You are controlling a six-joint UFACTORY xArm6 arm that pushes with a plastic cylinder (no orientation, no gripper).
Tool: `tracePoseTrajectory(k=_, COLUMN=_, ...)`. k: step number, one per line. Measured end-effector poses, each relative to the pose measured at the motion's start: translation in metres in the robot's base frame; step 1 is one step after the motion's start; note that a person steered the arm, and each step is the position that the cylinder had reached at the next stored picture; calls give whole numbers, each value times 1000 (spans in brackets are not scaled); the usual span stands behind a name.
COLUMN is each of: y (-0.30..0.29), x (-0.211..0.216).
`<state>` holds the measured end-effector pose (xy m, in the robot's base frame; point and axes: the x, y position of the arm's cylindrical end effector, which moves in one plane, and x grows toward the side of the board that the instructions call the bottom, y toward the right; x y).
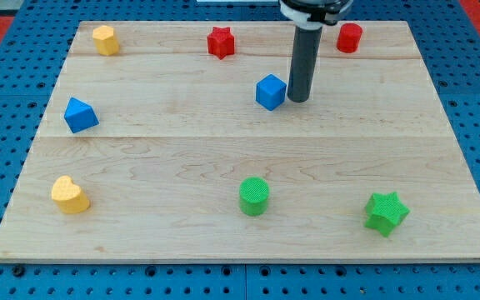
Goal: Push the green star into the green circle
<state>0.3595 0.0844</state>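
The green star (386, 212) lies near the board's bottom right corner. The green circle (254, 196) stands to its left, near the bottom middle, with a wide gap between them. My tip (297, 100) rests on the board in the upper middle, just right of the blue cube (270, 92) and far above both green blocks.
A red star (220, 42) and a red cylinder (349, 37) sit along the view's top. A yellow hexagon block (104, 39) is at the top left, a blue triangular block (80, 115) at the left, a yellow heart (69, 195) at the bottom left. The wooden board (182, 158) lies on blue pegboard.
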Motion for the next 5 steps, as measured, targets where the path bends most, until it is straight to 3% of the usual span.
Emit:
tracePoseTrajectory(k=2, y=-106, x=-7)
tracePoseTrajectory(k=4, y=-100, x=0)
tracePoseTrajectory(k=5, y=-100, x=41)
